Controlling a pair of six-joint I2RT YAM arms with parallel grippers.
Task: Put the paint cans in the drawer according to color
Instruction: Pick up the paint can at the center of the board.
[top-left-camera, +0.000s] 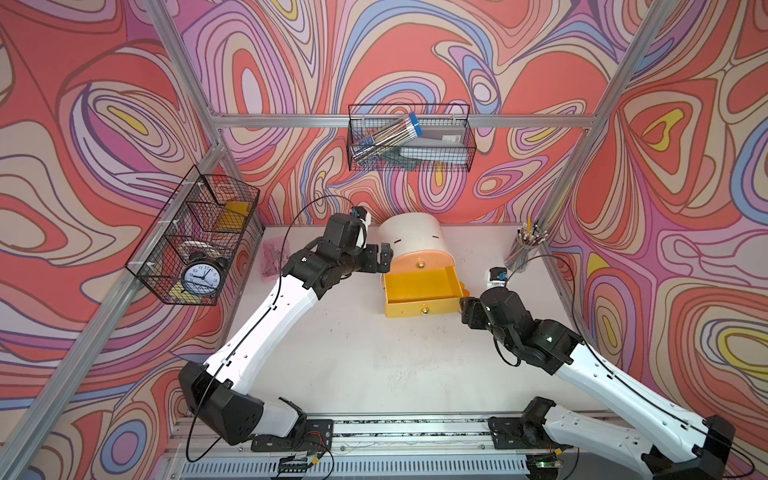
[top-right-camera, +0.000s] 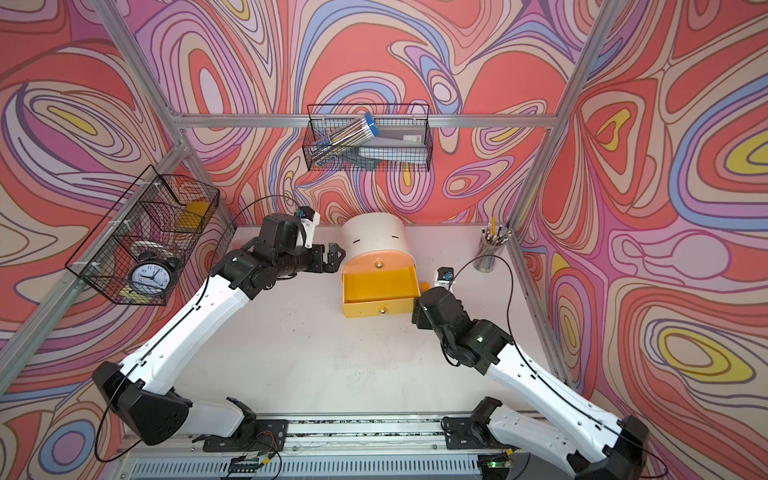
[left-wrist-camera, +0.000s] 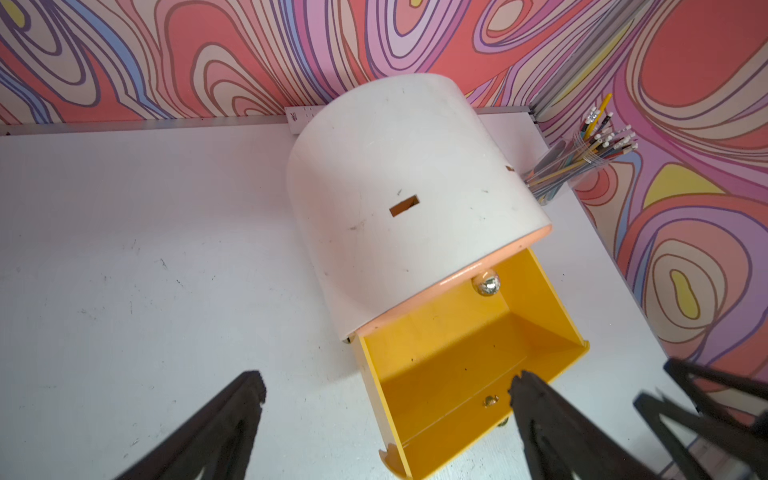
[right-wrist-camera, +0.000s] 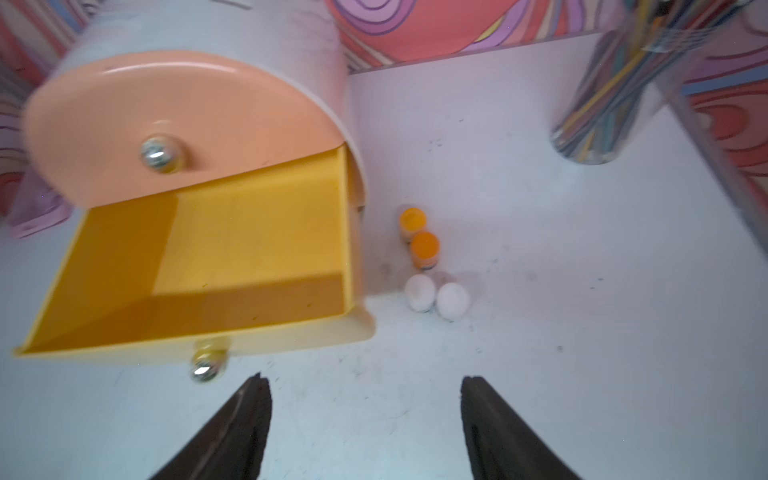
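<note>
**Top views first: yellow drawer open, both my grippers empty**

In both top views the cream, arch-topped chest (top-left-camera: 411, 237) stands at the back of the table (top-left-camera: 353, 365). Its peach front (top-left-camera: 420, 261) is shut. The yellow drawer (top-left-camera: 419, 284) below it stands well out, with nothing in it. Each front carries a gold knob (top-left-camera: 424, 309). My left gripper (top-left-camera: 384, 258) hangs just beside the chest's left flank, jaws spread wide, holding nothing. My right gripper (top-left-camera: 464, 308) sits at the drawer's right front corner, mostly hidden under its own wrist. A sliver of an orange can (top-left-camera: 466, 287) shows beside it. The only writing I can read is the numerals on the alarm clock (top-left-camera: 201, 276) in the wire basket (top-left-camera: 166, 257) on the left wall.

Left wrist view: the chest's top is scuffed and has a small rectangular slot. The drawer's inside is glossy and bare. My fingers (left-wrist-camera: 232, 415) stand far apart above the table. A pencil cup (left-wrist-camera: 557, 174) stands in the back right corner.

Right wrist view, somewhat blurred: the peach front is a half-round. Two orange cans (right-wrist-camera: 412, 220) (right-wrist-camera: 424, 249) stand close together on the table just right of the drawer's side. Two white cans (right-wrist-camera: 419, 293) (right-wrist-camera: 453, 301) stand side by side nearer its front corner. All four are small, squat and round-lidded. One orange can wears a label too blurred to read. My right jaws stand apart with only table between them.
</note>
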